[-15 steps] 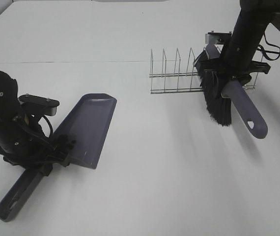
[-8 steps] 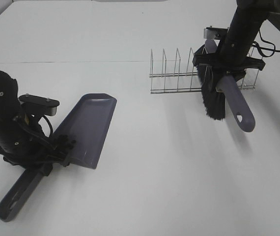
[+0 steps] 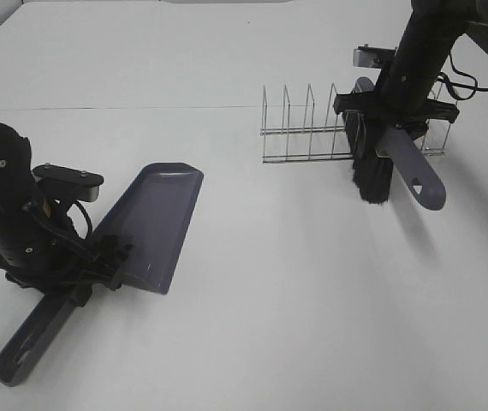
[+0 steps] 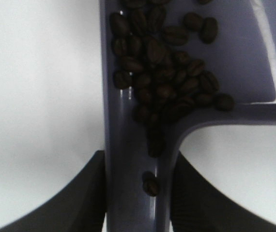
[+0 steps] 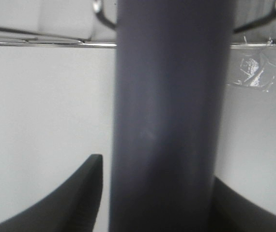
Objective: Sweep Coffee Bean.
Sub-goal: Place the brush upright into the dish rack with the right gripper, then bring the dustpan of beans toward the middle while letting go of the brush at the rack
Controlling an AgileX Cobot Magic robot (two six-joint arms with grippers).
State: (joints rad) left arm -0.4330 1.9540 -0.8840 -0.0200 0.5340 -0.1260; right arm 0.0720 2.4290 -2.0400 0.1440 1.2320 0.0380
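The coffee bean [image 4: 162, 72] cluster lies inside the grey-purple dustpan [image 3: 154, 227], piled where the pan narrows into its handle; one bean sits further down the handle. My left gripper [image 3: 81, 278] is shut on that handle, and its fingers [image 4: 87, 193] press both sides. At the right, the black-bristled brush [image 3: 371, 167] leans at the end of the wire rack [image 3: 300, 128] with its bristles down. My right gripper [image 3: 394, 128] straddles the brush handle [image 5: 167, 121]. One finger [image 5: 80, 198] stands a thin gap away from the handle.
The wire rack has several upright dividers and stands at the back right on the white table [image 3: 295, 300]. A scrap of clear tape [image 5: 252, 72] lies by the rack's base wire. The dustpan handle sticks out toward the front left table edge.
My right arm has carried the brush back and left, up against the rack's end, and its jaws have eased off the handle. The left arm and dustpan have not moved.
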